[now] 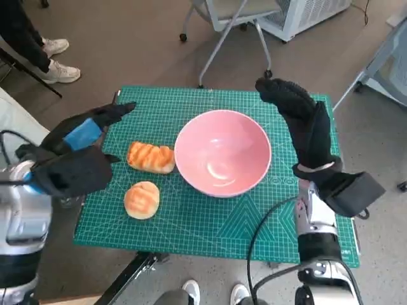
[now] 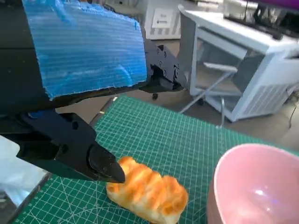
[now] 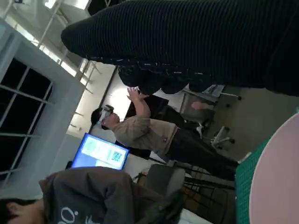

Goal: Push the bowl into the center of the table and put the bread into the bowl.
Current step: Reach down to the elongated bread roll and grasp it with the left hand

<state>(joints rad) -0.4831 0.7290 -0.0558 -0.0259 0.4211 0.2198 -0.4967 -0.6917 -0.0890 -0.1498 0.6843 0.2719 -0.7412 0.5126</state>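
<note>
Pink bowl [image 1: 222,160] sits approx. mat [image 1: 191,229] centre; push looks done. Bread [image 1: 151,157] not yet in. Left hand [image 1: 76,152] and right hand [image 1: 302,127]: fingers apart, holding nothing.

The table [image 1: 210,229] was viewed steeply from above by the head camera, with both arms rising from below. From close behind the left hand [image 2: 84,60], the table was seen low across the green mat [image 2: 159,135] toward the bowl [image 2: 254,186]. The right wrist view was turned sideways, facing the room and a person [image 3: 154,135]. The bowl was shared by all three views.
</note>
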